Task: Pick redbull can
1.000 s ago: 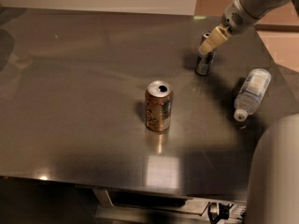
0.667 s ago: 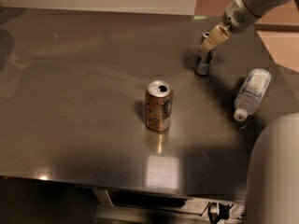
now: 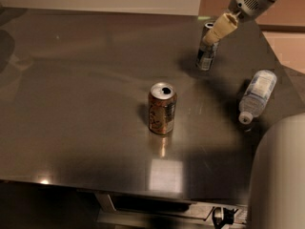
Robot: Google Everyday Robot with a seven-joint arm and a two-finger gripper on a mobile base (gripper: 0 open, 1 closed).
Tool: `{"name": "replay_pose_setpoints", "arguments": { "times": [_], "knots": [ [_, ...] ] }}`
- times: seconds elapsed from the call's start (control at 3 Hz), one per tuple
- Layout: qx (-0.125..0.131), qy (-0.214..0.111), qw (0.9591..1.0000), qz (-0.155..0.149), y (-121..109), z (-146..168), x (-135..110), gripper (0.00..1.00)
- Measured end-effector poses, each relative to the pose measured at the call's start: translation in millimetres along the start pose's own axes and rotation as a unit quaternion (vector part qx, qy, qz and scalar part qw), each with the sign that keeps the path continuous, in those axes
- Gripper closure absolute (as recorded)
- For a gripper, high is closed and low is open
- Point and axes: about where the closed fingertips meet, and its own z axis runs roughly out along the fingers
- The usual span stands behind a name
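Note:
The redbull can (image 3: 205, 57) is a slim silver can with dark bluish markings, held upright just above the steel table (image 3: 95, 80) at the far right. My gripper (image 3: 217, 32) reaches down from the upper right and sits against the can's upper part, partly covering it. A shorter orange-brown can (image 3: 162, 108) with an open top stands at the table's middle, well apart from the gripper.
A clear plastic bottle (image 3: 257, 94) with a white cap lies on its side at the right edge, near the redbull can. A pale rounded part of the robot (image 3: 279, 175) fills the lower right corner. The table's front edge runs along the bottom.
My gripper has shifted slightly up and right at the redbull can, and more of the can's top shows. The orange-brown can and the bottle have not moved.

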Motion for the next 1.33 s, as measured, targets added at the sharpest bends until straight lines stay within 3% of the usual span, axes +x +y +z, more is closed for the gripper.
{"name": "replay_pose_setpoints", "arguments": {
  "times": [0.33,1.0,1.33],
  "knots": [
    [-0.01,-0.006,0.9992,-0.038,18.0,-20.1,-24.0,1.0],
    [0.005,-0.04,0.9945,-0.097,38.3,-52.9,-76.2,1.0],
    [0.011,-0.05,0.9921,-0.115,46.0,-65.5,-88.2,1.0]
  ]
}}
